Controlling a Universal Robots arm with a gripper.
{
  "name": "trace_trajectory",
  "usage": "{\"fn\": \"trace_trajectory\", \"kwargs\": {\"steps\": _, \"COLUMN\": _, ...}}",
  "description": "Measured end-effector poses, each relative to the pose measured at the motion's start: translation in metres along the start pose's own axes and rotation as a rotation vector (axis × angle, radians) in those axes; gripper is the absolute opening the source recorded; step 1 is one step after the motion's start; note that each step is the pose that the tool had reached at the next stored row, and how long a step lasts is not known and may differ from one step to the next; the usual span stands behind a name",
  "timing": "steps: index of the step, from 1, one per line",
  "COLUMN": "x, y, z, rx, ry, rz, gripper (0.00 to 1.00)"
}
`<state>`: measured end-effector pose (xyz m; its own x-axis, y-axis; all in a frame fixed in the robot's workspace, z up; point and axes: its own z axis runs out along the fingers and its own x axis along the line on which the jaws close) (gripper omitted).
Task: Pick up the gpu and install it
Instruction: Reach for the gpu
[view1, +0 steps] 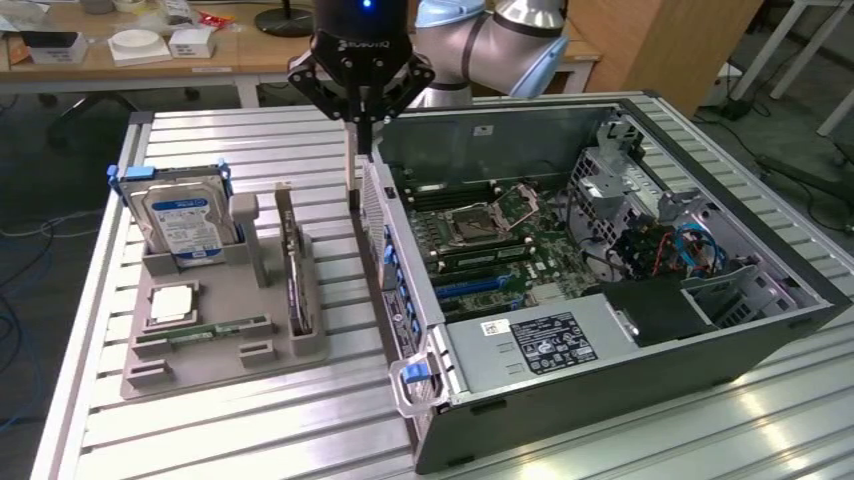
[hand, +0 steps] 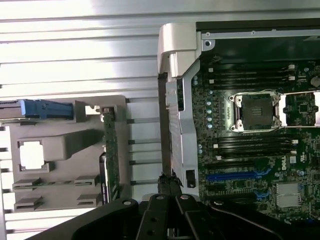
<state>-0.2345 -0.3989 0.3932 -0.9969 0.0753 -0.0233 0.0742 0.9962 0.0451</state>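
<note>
The gpu stands on edge in the right slot of the grey holder, its silver bracket end at the far side and its dark face turned toward the holder's middle. In the wrist view the gpu shows as a narrow circuit-board edge. My gripper hangs just above the rear panel of the open computer case. It is shut, its slim fingers pressed together with nothing between them. Seen from the wrist, the gripper is over the case's rear panel, well apart from the gpu.
The holder also carries a blue-labelled hard drive, a processor chip and a green memory stick. Inside the case lie the motherboard socket and blue card slots. A cluttered desk stands behind the slatted table.
</note>
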Motion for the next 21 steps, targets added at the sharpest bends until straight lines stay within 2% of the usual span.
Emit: {"fn": "trace_trajectory", "kwargs": {"steps": 21, "x": 0.034, "y": -0.0025, "z": -0.0004, "rx": 0.0001, "ry": 0.0003, "rz": 0.0, "gripper": 0.1}}
